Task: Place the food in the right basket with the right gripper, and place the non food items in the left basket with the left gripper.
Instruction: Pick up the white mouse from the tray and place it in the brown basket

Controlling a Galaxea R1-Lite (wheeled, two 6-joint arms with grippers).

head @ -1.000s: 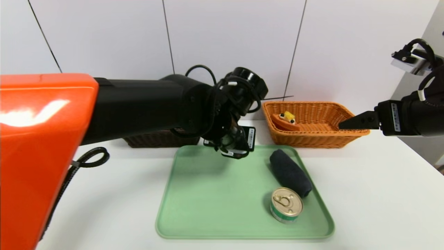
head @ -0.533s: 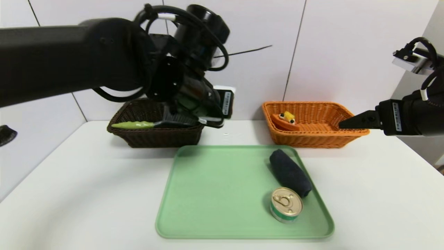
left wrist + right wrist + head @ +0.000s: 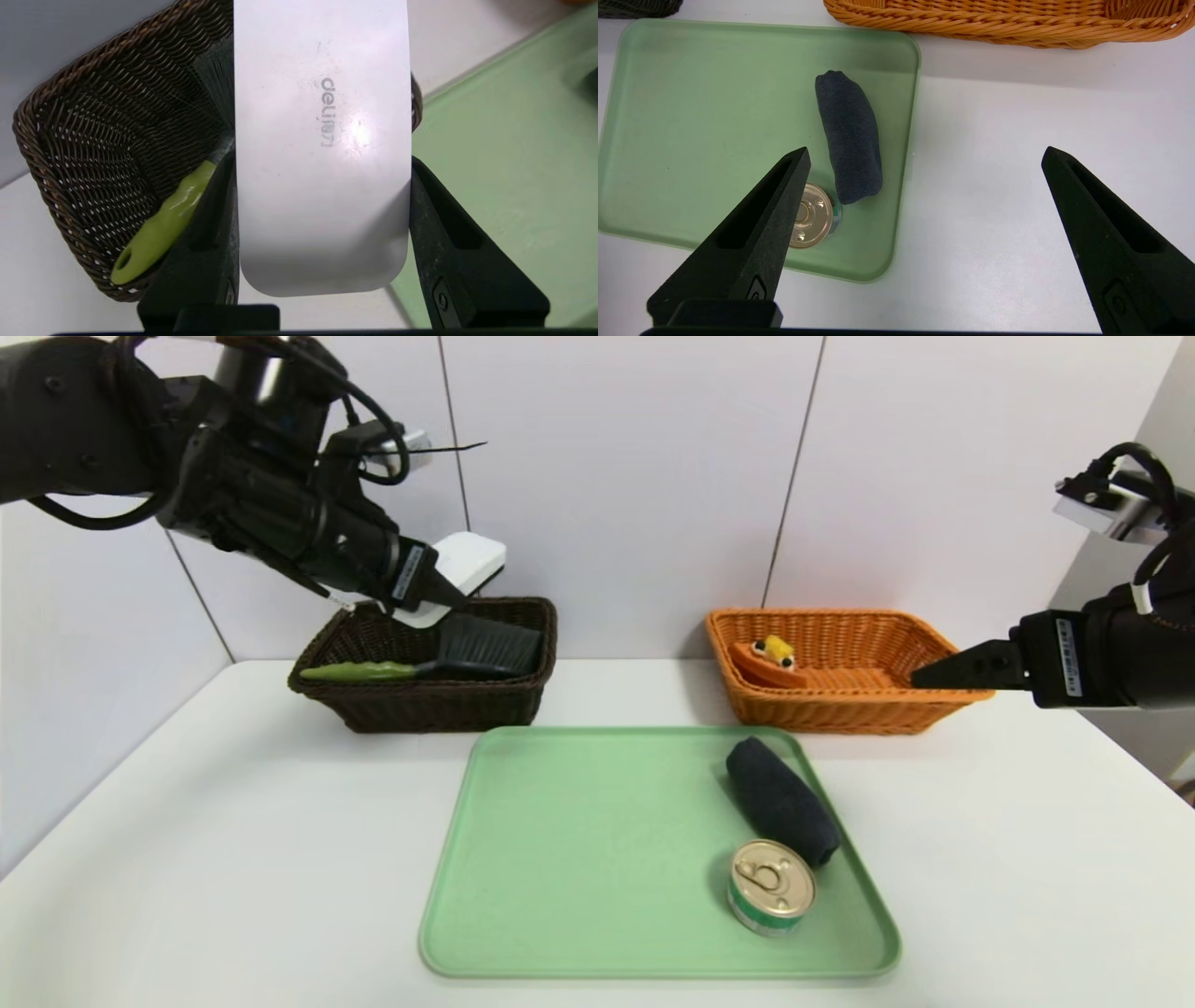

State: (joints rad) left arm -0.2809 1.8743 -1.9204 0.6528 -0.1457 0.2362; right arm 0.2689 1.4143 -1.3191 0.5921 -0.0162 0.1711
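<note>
Head view. The left gripper (image 3: 439, 593) is raised above the dark brown basket (image 3: 373, 705), over the right half of its opening, and points down toward the right. It is pinching a white flat device (image 3: 464, 565), which sticks out past the fingertips and hangs clear of the basket. Below the gripper, inside the basket, lies a brush (image 3: 467, 653) with a green handle (image 3: 359, 671). The right gripper (image 3: 934, 672) hangs in front of the near right rim of the orange basket (image 3: 896, 705), beside the table's right edge. That basket holds an orange toy with a yellow top (image 3: 767, 660). The green tray (image 3: 579, 868) lies between and in front of both grippers; on its right side are a dark rolled cloth (image 3: 782, 800) and a round tin can (image 3: 771, 885), which touch.

Left wrist view. Both black fingers (image 3: 212, 224) press against the long edges of the white device (image 3: 322, 149), printed "deli". Beyond the device are the dark basket (image 3: 93, 140) and the brush's green handle (image 3: 159, 231); off to the gripper's other side is a corner of the tray (image 3: 504, 154).

Right wrist view. The right gripper (image 3: 924, 156) is spread wide with nothing between its fingers. Beyond them lie the tray (image 3: 691, 116), the cloth (image 3: 850, 135) and the can (image 3: 815, 219), partly hidden by one finger (image 3: 761, 233). The orange basket's wall (image 3: 1008, 23) is farther off.
</note>
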